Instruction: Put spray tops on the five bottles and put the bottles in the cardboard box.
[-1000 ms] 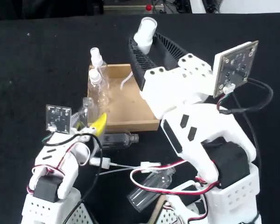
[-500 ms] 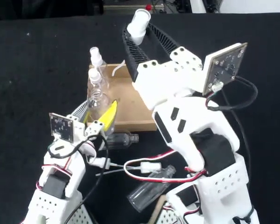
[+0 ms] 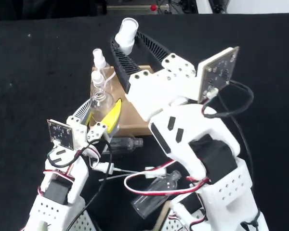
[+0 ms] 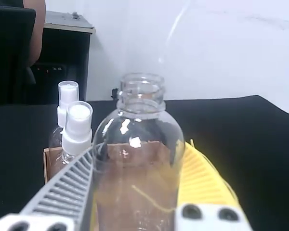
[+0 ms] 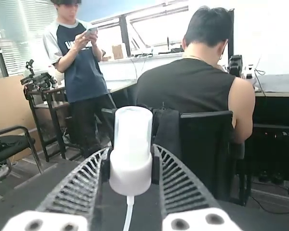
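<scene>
My left gripper [image 3: 100, 111] is shut on an uncapped clear bottle [image 3: 100, 103], held upright at the near left corner of the cardboard box [image 3: 127, 118]; its open neck [image 4: 141, 89] rises between the grey and yellow fingers. My right gripper [image 3: 131, 47] is shut on a white spray top [image 3: 125, 32], raised above the box's far side, its thin tube [image 5: 128, 211] hanging down. Two capped bottles [image 3: 99, 72] stand in the box's left end, just beyond the held bottle. Two more uncapped bottles [image 3: 121, 144] [image 3: 156, 193] lie on the table near the arm bases.
The black table [image 3: 38, 77] spreads around the box. A loose spray top with its tube [image 3: 108, 168] lies between the arm bases, among red and white cables [image 3: 149, 173].
My right gripper has swung left with the spray top, from over the box's right side toward the held bottle. My left gripper has lifted the uncapped bottle upright by the box corner.
</scene>
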Action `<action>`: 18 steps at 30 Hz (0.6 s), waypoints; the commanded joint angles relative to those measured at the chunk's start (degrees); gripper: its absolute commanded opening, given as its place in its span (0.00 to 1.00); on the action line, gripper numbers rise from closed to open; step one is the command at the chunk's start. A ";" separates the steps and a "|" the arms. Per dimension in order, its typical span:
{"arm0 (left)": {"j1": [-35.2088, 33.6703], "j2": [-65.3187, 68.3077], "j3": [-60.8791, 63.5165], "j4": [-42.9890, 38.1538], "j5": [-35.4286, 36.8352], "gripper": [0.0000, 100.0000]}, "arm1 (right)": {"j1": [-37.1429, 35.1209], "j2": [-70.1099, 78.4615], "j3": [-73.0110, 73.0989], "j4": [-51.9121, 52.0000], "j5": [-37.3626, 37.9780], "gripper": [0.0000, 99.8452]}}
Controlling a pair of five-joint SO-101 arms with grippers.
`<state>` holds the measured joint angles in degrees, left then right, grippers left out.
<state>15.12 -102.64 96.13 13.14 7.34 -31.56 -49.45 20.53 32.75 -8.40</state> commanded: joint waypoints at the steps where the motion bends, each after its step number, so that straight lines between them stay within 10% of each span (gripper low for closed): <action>1: 0.57 -0.44 1.36 -1.58 0.35 0.07 | -0.79 -1.54 -0.13 -1.76 0.18 0.01; 18: 0.57 -0.44 1.36 -1.58 0.35 0.07 | -3.34 -1.63 -0.04 -1.76 0.09 0.01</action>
<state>15.12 -102.64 96.22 13.05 7.34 -32.70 -49.45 20.53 32.75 -8.40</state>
